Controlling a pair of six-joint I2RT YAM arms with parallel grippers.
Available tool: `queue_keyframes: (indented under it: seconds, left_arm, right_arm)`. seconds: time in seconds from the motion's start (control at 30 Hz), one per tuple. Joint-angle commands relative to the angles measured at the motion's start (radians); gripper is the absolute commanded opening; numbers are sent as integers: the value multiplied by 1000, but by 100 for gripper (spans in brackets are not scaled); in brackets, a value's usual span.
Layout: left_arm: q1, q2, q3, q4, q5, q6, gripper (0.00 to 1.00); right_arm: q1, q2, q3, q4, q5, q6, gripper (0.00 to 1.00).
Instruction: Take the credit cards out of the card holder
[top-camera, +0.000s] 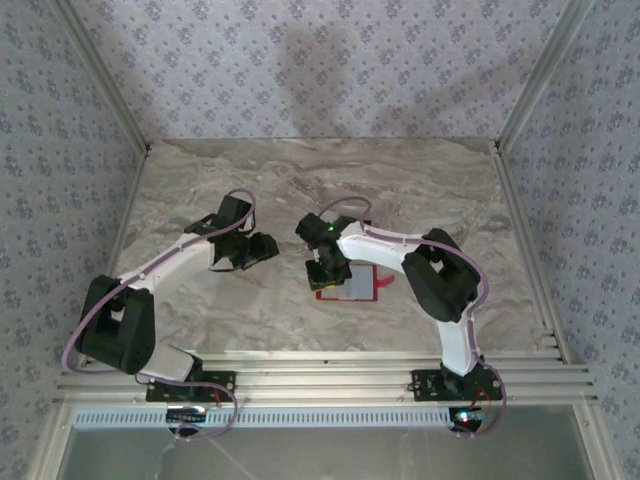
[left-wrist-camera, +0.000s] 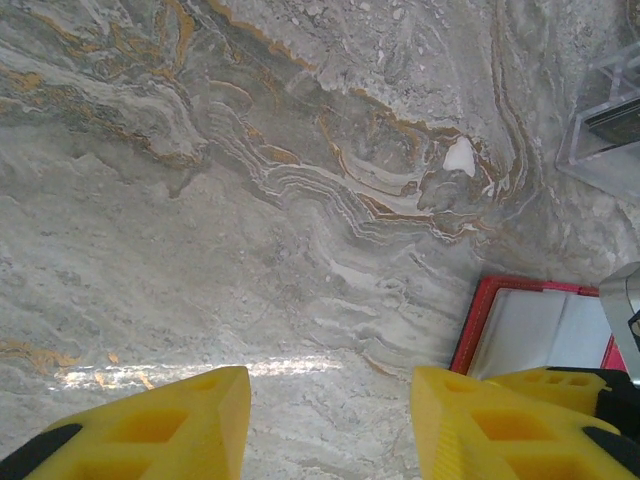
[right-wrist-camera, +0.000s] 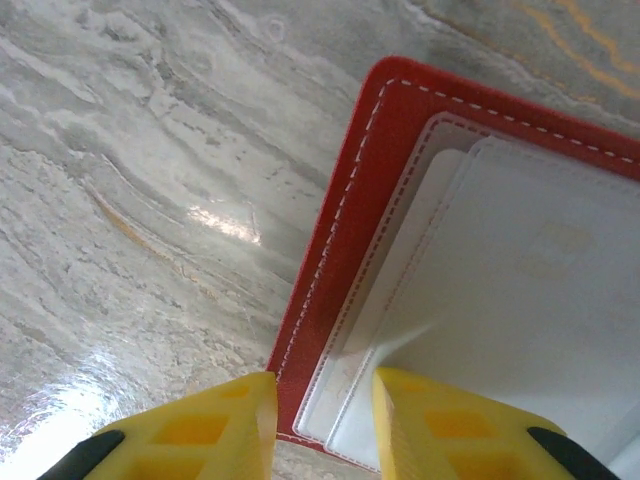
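Note:
The card holder lies unfolded and flat on the marble table, red border round a pale inner pocket. A whitish card sits in that pocket; I cannot tell how many credit cards it holds. My right gripper points down at the holder's left edge. In the right wrist view its yellow fingers stand apart over the red border and the pocket's corner, gripping nothing. My left gripper hovers left of the holder, open over bare marble, with the holder to its right.
A clear plastic rectangular piece lies on the table beyond the holder. The holder's small red tab sticks out on its right side. Aluminium rails run along the near edge.

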Motion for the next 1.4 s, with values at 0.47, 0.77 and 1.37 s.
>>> queue_keyframes:
  seconds: [0.47,0.77,1.37]
  left_arm:
    - [-209,209,122,68,72,-50,34]
    - [-284,302,200,76,89,-78,18]
    - [-369,464,348,-28,71,-101,14]
  right_arm:
    - [-139,-248,-272,148,-88,116,34]
    - [-282,-385,-458,142,-67,92,28]
    - [-331,-349,-530,207,-81,21,25]
